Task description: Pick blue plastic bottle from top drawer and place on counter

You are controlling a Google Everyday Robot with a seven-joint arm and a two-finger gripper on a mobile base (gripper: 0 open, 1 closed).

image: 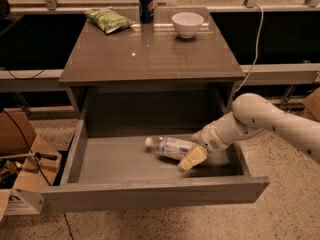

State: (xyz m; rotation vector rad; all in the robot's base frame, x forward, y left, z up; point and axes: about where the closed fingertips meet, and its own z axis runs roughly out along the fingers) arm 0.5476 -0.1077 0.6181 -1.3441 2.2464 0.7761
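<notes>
The blue plastic bottle (167, 147), clear with a white cap and a pale label, lies on its side in the open top drawer (155, 190), cap pointing left. My gripper (194, 153) reaches into the drawer from the right and sits at the bottle's base end, touching or overlapping it. The white arm (260, 119) comes over the drawer's right wall. The counter (150, 54) is the glossy brown tabletop above the drawer.
On the counter's far edge stand a dark blue Pepsi can (146, 6), a green snack bag (109, 20) and a white bowl (187, 24). Cardboard boxes (20, 154) sit on the floor to the left. A cable (257, 39) hangs at the right.
</notes>
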